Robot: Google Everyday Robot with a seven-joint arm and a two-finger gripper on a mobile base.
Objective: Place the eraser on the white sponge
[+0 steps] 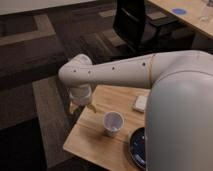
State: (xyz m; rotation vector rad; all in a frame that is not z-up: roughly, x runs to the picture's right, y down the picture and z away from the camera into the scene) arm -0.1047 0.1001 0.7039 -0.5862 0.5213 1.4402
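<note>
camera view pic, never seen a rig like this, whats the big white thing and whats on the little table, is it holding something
The big white shape is a robot arm, filmed by a single camera looking down over its bulky upper part. The arm reaches left and bends down at a wrist. Its grasping part, the end effector, hangs over the far left edge of a small wooden table. On the table stand a white cup, an off-white pad that is the white sponge near the arm, and a dark blue dish partly hidden by the robot's body. A black office chair stands behind on the carpet. I cannot see the eraser, and nothing is held.
</note>
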